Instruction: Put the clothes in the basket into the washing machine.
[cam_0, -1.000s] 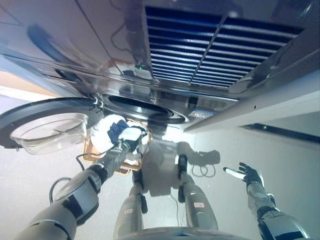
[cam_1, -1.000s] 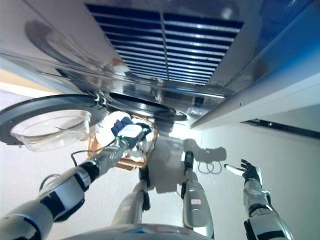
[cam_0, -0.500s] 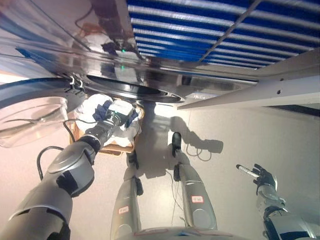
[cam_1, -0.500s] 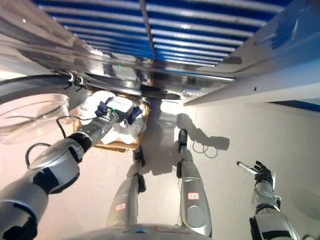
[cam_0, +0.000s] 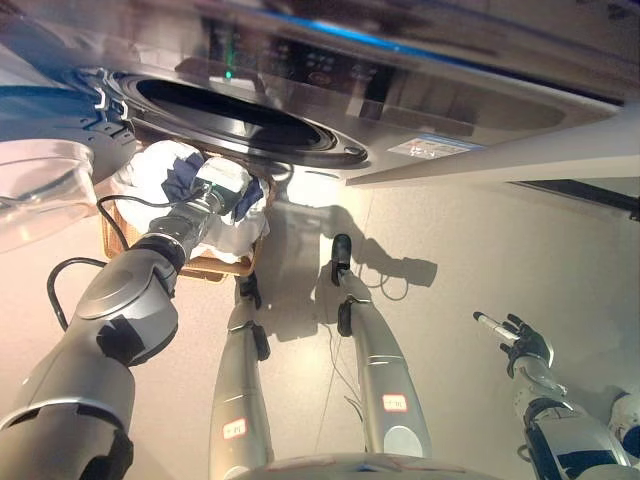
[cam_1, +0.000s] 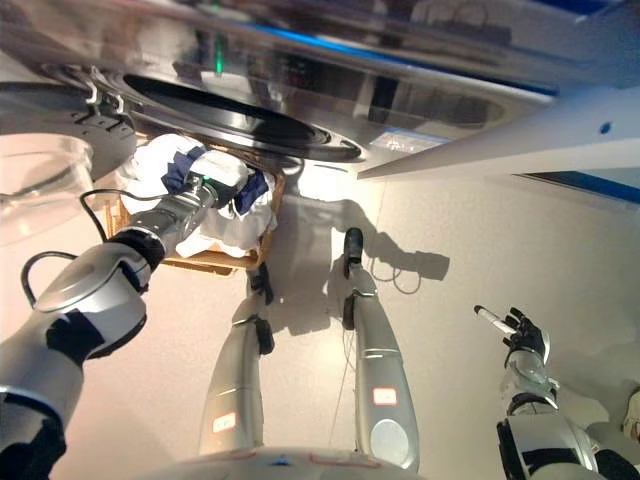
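A woven basket (cam_0: 218, 264) stands on the floor under the washing machine's open round port (cam_0: 236, 108). It holds white clothes (cam_0: 150, 165) and a navy piece (cam_0: 181, 171). My left hand (cam_0: 221, 186) reaches down into the pile and rests among the clothes; its fingers are hidden in the cloth. It also shows in the right eye view (cam_1: 212, 186). My right hand (cam_0: 518, 335) hangs out to the right over the floor, fingers spread and empty.
The washer's round door (cam_0: 35, 190) with its glass bowl stands swung open at the left, close to the basket. The machine's control panel (cam_0: 310, 65) and front overhang the basket. A pale wall edge (cam_0: 520, 160) runs to the right.
The whole view has shifted as the camera moved. My left hand stays in the clothes in the basket. My right hand stays spread out at the right.
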